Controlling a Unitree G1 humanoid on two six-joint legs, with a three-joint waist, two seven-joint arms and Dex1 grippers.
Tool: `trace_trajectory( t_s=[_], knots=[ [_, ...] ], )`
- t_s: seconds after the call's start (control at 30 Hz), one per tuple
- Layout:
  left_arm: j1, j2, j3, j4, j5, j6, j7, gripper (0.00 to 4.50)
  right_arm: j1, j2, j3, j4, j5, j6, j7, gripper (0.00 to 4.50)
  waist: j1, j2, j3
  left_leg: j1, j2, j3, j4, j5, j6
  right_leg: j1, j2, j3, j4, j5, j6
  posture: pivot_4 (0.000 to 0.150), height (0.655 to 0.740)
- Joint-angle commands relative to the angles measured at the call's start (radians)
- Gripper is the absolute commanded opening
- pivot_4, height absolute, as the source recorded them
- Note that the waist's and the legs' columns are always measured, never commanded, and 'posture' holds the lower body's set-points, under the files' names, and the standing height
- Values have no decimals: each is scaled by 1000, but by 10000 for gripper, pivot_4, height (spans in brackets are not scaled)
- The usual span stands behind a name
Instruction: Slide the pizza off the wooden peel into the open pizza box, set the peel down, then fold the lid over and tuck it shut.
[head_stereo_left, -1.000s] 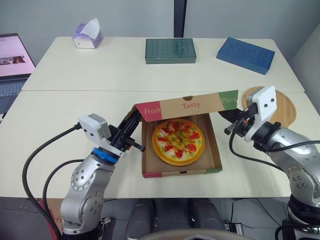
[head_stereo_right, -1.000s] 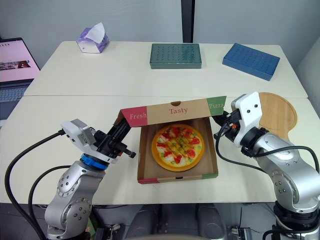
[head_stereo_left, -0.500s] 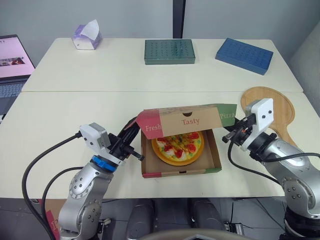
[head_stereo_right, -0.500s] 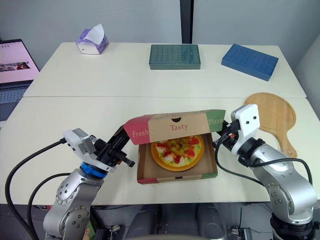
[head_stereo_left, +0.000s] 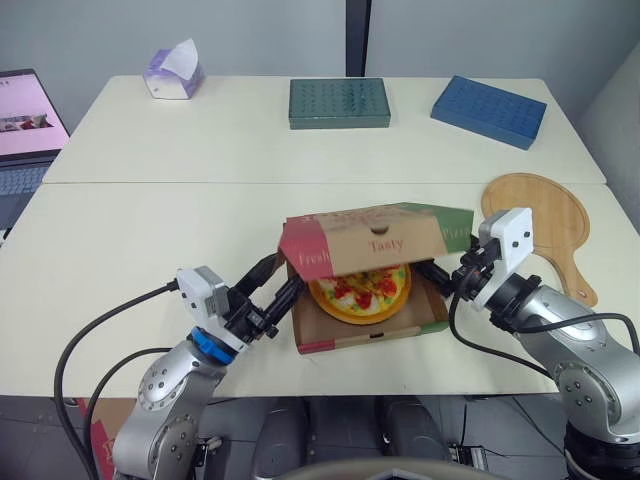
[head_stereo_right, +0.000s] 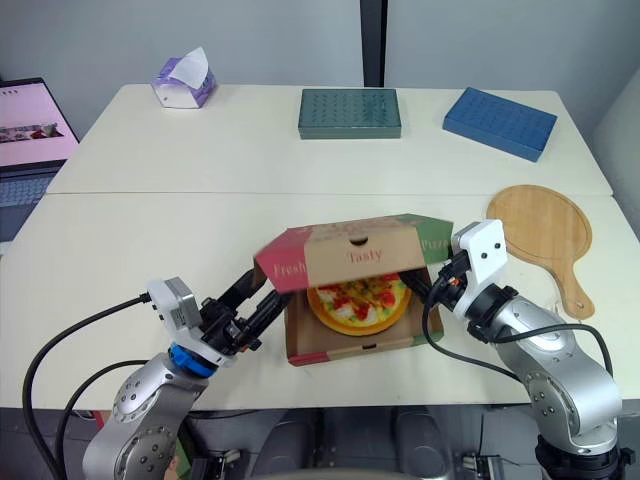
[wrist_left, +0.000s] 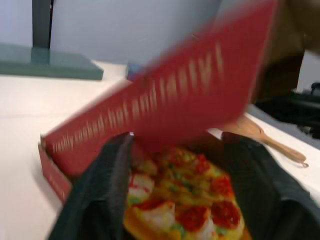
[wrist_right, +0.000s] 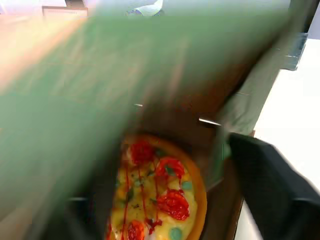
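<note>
The pizza box (head_stereo_left: 370, 335) stands on the near table, its lid (head_stereo_left: 365, 240) tilted down over the back half of the pizza (head_stereo_left: 365, 290). My left gripper (head_stereo_left: 288, 275) is open at the box's left wall, just under the lid's red side flap (wrist_left: 165, 110); its two black fingers (wrist_left: 100, 195) stand wide apart with the pizza beyond them. At the box's right side, below the green flap (head_stereo_left: 455, 228), my right gripper (head_stereo_right: 428, 280) is also open. The wooden peel (head_stereo_left: 535, 215) lies flat on the table to the right of the box.
On the far table lie a green flat box (head_stereo_left: 340, 102), a blue flat box (head_stereo_left: 490, 110) and a tissue box (head_stereo_left: 175, 72). An open laptop (head_stereo_left: 25, 125) sits at the left edge. Black cables hang from both arms near the table's front edge.
The lid has come further down over the pizza. Both grippers went from shut to open and moved nearer and lower beside the box, which turned slightly.
</note>
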Motion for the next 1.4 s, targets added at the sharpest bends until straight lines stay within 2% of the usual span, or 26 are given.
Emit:
trace_trajectory(
  t_s=[0.03,0.07,0.3,0.4,0.57,0.67,0.77,0.87,1.0,1.03,1.13,1.27,1.3,1.4],
  knots=[
    [13,10,21,-38,-6,-13,4,41329,3,-13,-9,-38,21,-23,10,45000,0,0,0,0,0,0,0,0,0,0,0,0,0,0,0,1500,7400],
    [18,12,24,-44,-4,-18,2,44886,5,-17,-12,-40,23,-23,12,45000,0,0,0,0,0,0,0,0,0,0,0,0,0,0,0,1500,7400],
    [88,78,105,-76,-25,-68,-77,44886,78,-97,-51,-52,52,-16,69,45000,0,0,0,0,0,0,0,0,0,0,0,0,-1,-1,-1,1500,7400],
    [90,169,178,-36,-83,-41,-173,44886,103,-132,-73,-31,51,-31,88,45000,0,0,0,0,0,0,-1,0,0,0,0,0,-1,-1,-1,1500,7400],
    [-82,446,329,164,-344,280,-246,44886,97,-146,-83,19,41,-54,104,45000,1,-1,1,0,1,-1,0,0,0,-1,0,-2,0,-1,-2,1500,7400],
    [-211,568,358,268,-417,414,-286,44886,94,-150,-80,34,36,-65,109,45000,-3,-2,2,-1,1,0,-1,0,0,-1,0,-1,-1,-2,-2,1500,7400],
    [-352,627,353,366,-435,481,-316,44886,94,-152,-80,40,32,-70,109,45000,-3,-2,2,-1,1,0,-2,0,0,-1,0,-1,-2,1,2,1500,7400],
    [-594,656,288,519,-387,500,-365,38855,110,-158,-88,44,31,-77,113,45000,1,-3,3,-1,1,-1,-4,0,0,-2,1,-3,-1,2,4,1500,7400],
    [-878,668,103,657,-256,493,-546,27442,115,-166,-79,41,35,-77,121,45000,-1,-3,3,-1,1,-1,-3,0,0,-1,1,-2,-1,2,4,1500,7400],
    [-942,656,55,688,-221,486,-587,23244,118,-169,-77,40,34,-78,122,45000,-2,-3,3,-1,1,0,-3,0,0,-1,1,-2,-1,2,4,1500,7400],
    [-1138,581,-94,809,-97,439,-715,14676,131,-181,-79,36,36,-80,133,45000,-1,-3,3,-1,1,0,-3,0,0,-2,1,-2,-1,3,3,1500,7400],
    [-1322,468,-222,974,30,365,-862,2645,141,-189,-84,30,40,-76,134,45000,-4,-4,3,-1,1,0,-3,0,0,-2,1,-1,0,3,3,1500,7400],
    [-1365,438,-247,1020,61,342,-902,306,144,-190,-84,26,42,-74,133,45000,-3,-5,3,-1,0,0,-3,0,0,-2,1,-2,0,3,4,1500,7400],
    [-1457,359,-321,1132,135,280,-1016,116,164,-195,-88,9,46,-73,134,45000,-6,-5,4,-2,0,0,-3,0,0,-2,1,-2,0,2,4,1500,7400]
  ],
)
